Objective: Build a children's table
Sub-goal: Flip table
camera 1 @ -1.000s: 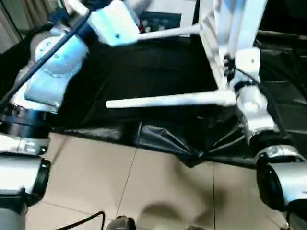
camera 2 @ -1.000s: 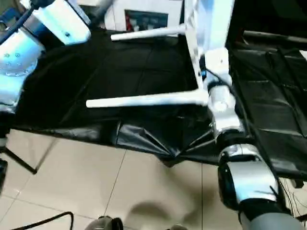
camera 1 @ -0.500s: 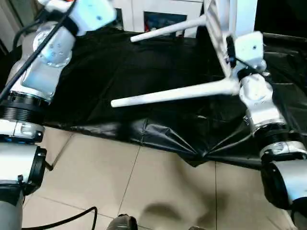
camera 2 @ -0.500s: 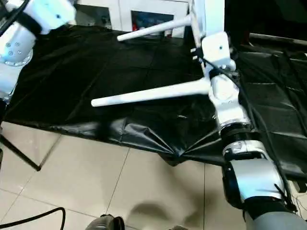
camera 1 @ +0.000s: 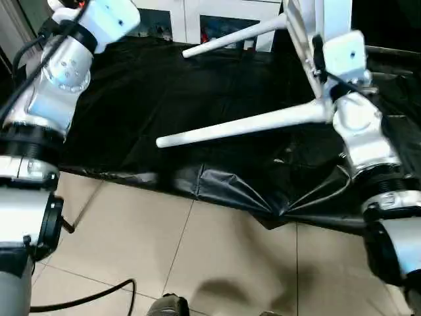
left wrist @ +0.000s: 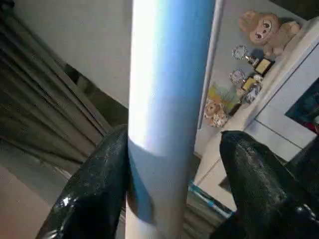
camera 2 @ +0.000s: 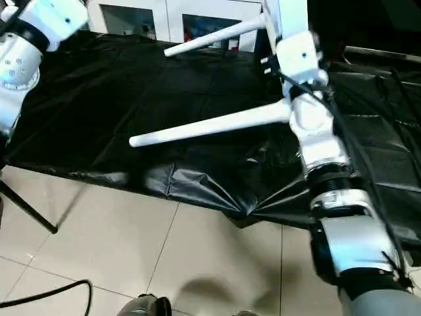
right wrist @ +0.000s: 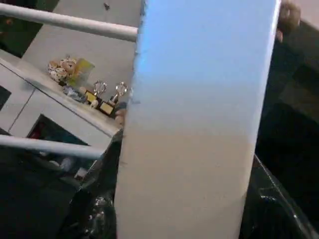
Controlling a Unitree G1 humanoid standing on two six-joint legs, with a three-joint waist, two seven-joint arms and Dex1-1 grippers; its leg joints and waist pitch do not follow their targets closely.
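Table leg [left wrist: 167, 114] between left claw [left wrist: 174, 179] fingers

Black sheet [camera 1: 197, 85] covered the work table; a cabinet [camera 2: 164, 16] stood behind, with plush toys [left wrist: 264, 27] on top.

Indoor room fitted out as a robot test space with household furnishing. Pale square floor tiles [camera 1: 217, 257] carry a table with a crinkled black plastic sheet [camera 2: 164, 99] spread as a work area. At the far side stands a white glass-door cabinet [camera 1: 197, 20], its top bearing plush toys [left wrist: 263, 31] and small trophies [right wrist: 102, 97]. Grey curtains [left wrist: 45, 119] hang left.
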